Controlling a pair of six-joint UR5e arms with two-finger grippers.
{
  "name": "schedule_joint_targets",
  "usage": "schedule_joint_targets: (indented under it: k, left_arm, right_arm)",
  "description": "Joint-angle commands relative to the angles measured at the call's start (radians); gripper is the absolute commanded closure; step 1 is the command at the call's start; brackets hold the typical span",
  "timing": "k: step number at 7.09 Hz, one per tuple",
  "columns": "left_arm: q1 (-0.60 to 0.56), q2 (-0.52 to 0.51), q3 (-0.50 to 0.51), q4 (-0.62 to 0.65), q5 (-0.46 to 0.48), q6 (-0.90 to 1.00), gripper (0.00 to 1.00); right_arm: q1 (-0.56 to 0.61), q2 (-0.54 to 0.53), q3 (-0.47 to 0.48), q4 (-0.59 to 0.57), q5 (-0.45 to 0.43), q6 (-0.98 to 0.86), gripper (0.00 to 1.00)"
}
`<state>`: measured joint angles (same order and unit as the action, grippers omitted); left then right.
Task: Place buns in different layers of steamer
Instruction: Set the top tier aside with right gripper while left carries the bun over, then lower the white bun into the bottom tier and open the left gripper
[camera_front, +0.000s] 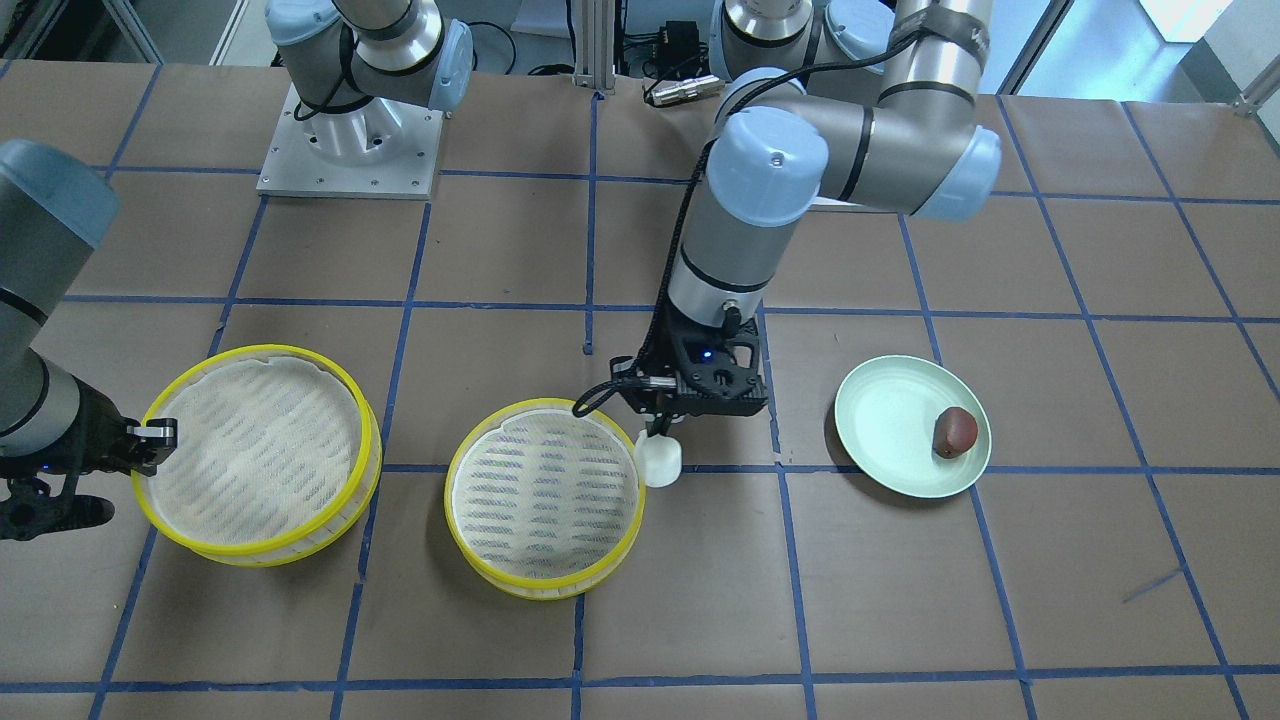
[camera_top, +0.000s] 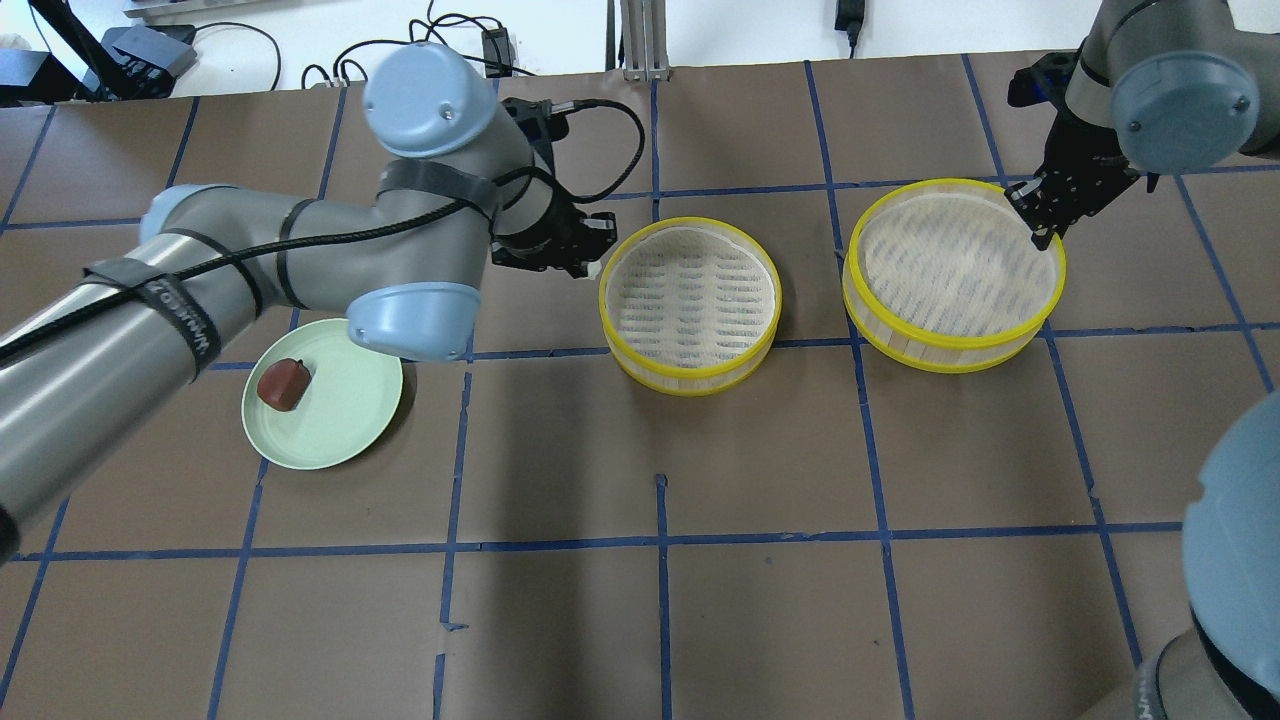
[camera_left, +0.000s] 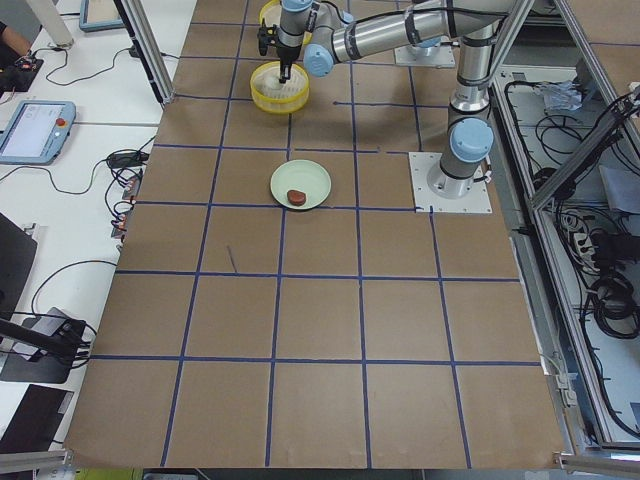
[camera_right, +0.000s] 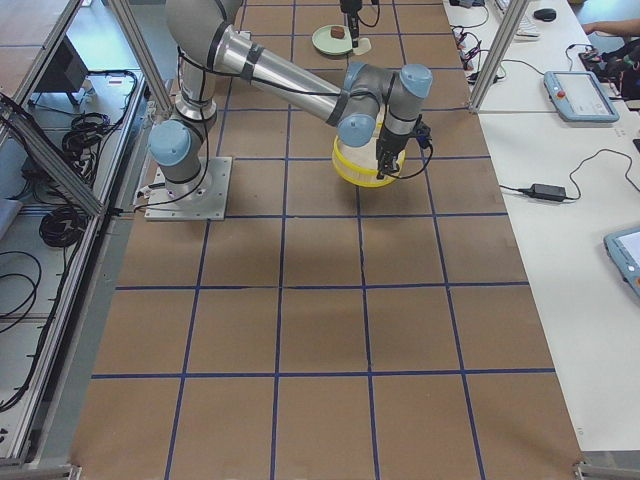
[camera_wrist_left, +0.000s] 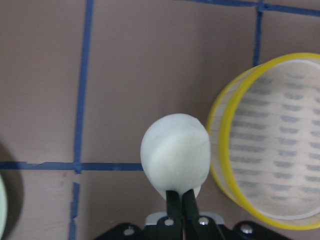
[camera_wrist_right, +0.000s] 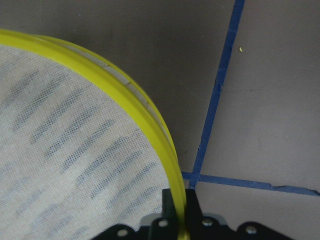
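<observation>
My left gripper (camera_front: 657, 432) is shut on the white bun (camera_front: 660, 460) and holds it just outside the rim of the middle steamer layer (camera_front: 545, 495). In the left wrist view the bun (camera_wrist_left: 175, 152) hangs beside that layer's yellow rim (camera_wrist_left: 225, 150). My right gripper (camera_front: 150, 440) is shut on the yellow rim of the other steamer layer (camera_front: 260, 450); the right wrist view shows the fingers (camera_wrist_right: 170, 205) clamped on that rim (camera_wrist_right: 150, 120). The dark reddish-brown bun (camera_front: 955, 432) lies on the pale green plate (camera_front: 880, 420). Both layers are empty.
The middle layer stands on the table and my right gripper holds the other in the air beside it, with a small gap between them (camera_top: 690, 305) (camera_top: 955, 270). The plate (camera_top: 345, 420) sits on the table to the left of my left gripper. The table is brown with blue tape lines. The right arm's base plate (camera_front: 350, 140) is at the far side.
</observation>
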<state>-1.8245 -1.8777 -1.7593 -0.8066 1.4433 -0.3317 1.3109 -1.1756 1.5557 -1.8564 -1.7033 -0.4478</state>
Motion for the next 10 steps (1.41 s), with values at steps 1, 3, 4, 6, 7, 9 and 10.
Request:
schedule_joint_targets:
  k: [1, 3, 4, 6, 7, 9, 10]
  left_arm:
    - [-0.053, -0.124, 0.020, 0.153, -0.017, -0.078, 0.97]
    - [-0.061, -0.126, 0.020, 0.146, -0.018, -0.099, 0.01]
    - [-0.059, -0.124, 0.018, 0.145, -0.018, -0.125, 0.00]
    - [-0.059, -0.110, 0.020, 0.144, -0.011, -0.119, 0.00]
    - [-0.030, -0.078, 0.008, 0.117, -0.003, -0.051, 0.00]
    - [0.209, 0.029, -0.017, -0.109, 0.025, 0.255, 0.00]
    - [0.323, 0.095, -0.046, -0.211, 0.049, 0.411, 0.00]
  right_arm:
    - [-0.001, 0.001, 0.003, 0.000, 0.001, 0.001, 0.83]
    - [-0.001, -0.001, -0.005, 0.002, 0.001, 0.006, 0.82]
    - [-0.001, -0.010, -0.009, 0.008, 0.001, 0.009, 0.82]
    - [0.013, -0.018, -0.025, 0.017, 0.055, 0.021, 0.80]
    - [0.033, -0.032, -0.045, 0.057, 0.104, 0.096, 0.80]
    - [0.162, -0.042, -0.051, 0.059, 0.132, 0.359, 0.80]
    - [0.235, -0.036, -0.065, 0.054, 0.149, 0.511, 0.80]
